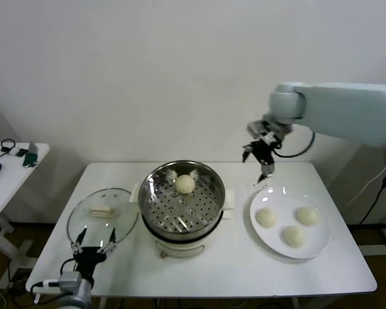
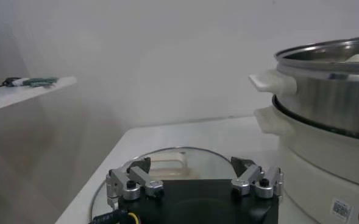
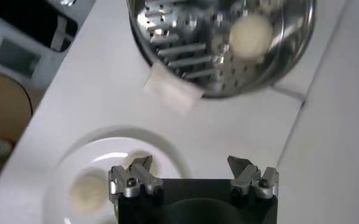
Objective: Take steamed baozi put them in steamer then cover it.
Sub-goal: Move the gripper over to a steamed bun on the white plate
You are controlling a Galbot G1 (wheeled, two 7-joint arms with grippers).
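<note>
The steel steamer (image 1: 182, 209) stands mid-table with one baozi (image 1: 184, 184) on its perforated floor. Three more baozi (image 1: 266, 217) (image 1: 307, 215) (image 1: 293, 235) lie on a white plate (image 1: 280, 199) to its right. The glass cover (image 1: 103, 212) lies flat to the steamer's left. My right gripper (image 1: 256, 166) hangs open and empty in the air above the plate's far edge, between steamer (image 3: 191, 36) and plate (image 3: 167, 152). My left gripper (image 1: 95, 241) stays open and empty, low at the near edge of the cover (image 2: 173, 159).
A small white side table (image 1: 13, 167) with a few loose items stands off to the left. A white wall rises behind the work table. The steamer's white side handle (image 2: 273, 82) sticks out toward the cover.
</note>
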